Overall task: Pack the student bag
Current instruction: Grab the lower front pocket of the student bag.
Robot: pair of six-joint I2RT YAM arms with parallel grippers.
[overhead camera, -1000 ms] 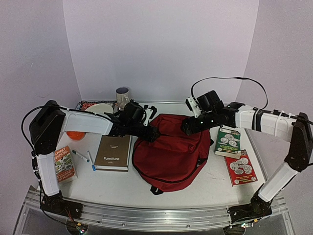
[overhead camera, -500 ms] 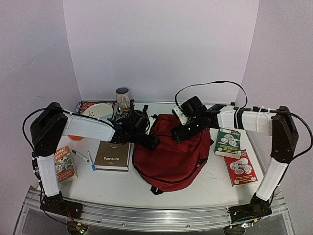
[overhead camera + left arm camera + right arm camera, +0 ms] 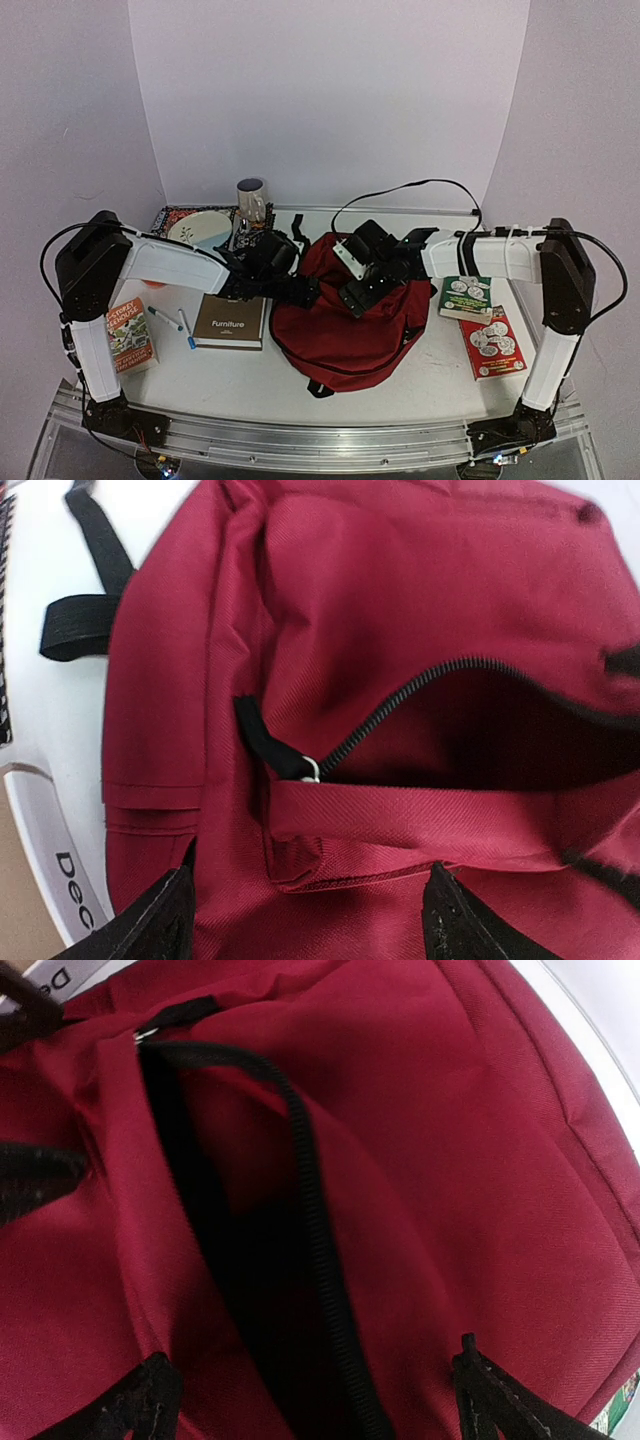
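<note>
The student bag (image 3: 345, 335), dark red with black straps, lies in the middle of the table with its zip partly undone. Both grippers hover close over its upper part. My left gripper (image 3: 303, 290) (image 3: 310, 932) is open, its black fingers (image 3: 150, 925) straddling a fold of red fabric just below the zip pull (image 3: 311, 770). My right gripper (image 3: 356, 297) (image 3: 320, 1408) is open too, its jaws wide apart over the dark zip opening (image 3: 255, 1290). Two left fingers show at the left edge of the right wrist view. Nothing is held.
A brown "Furniture" book (image 3: 232, 312) lies left of the bag, with pens (image 3: 165, 318) and a smaller book (image 3: 130, 335) further left. A green book (image 3: 466, 288) and a red book (image 3: 492, 343) lie on the right. A plate (image 3: 203, 228) and a mug (image 3: 251, 200) stand behind.
The right arm has swung left and down from the bag's right side onto its zip opening, its jaws widening. The left gripper has edged left and down over the bag and opened a little.
</note>
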